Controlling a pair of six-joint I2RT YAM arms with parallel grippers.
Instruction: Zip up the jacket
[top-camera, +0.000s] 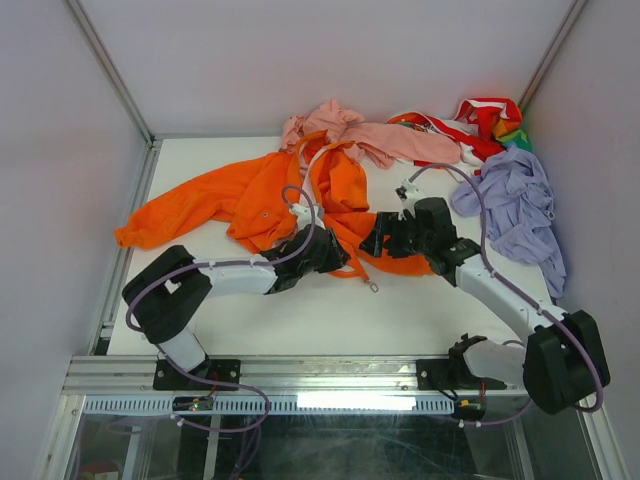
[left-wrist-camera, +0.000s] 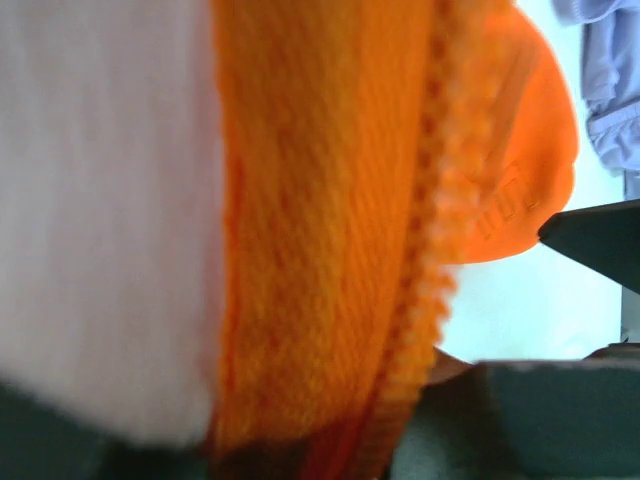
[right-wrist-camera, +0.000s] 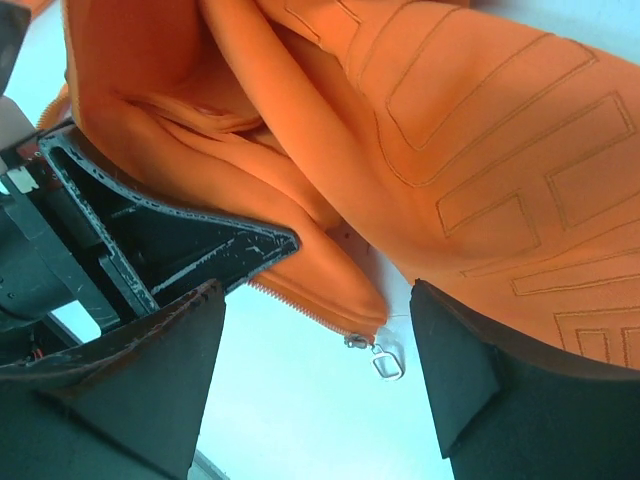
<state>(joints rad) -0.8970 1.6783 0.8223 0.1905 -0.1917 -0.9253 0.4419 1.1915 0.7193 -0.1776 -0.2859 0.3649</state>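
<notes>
Your orange jacket (top-camera: 215, 200) lies crumpled on the left and middle of the white table (top-camera: 300, 315), one sleeve stretched out toward the left edge. Your left gripper (top-camera: 325, 250) sits on the jacket's front fold with its jaws narrow, pinching the edge. Its wrist camera is filled with blurred zipper teeth (left-wrist-camera: 435, 250) and the pale lining (left-wrist-camera: 100, 200). Just right of it, your right gripper (right-wrist-camera: 320, 390) stands with its fingers wide apart and holds nothing. The zipper pull (right-wrist-camera: 385, 360) dangles between them, and the left gripper's black finger crowds in close. Behind the jacket lies a pink garment (top-camera: 370, 138), touching its collar. Further right are a red and white garment (top-camera: 480, 118) and a lilac garment (top-camera: 515, 205).
</notes>
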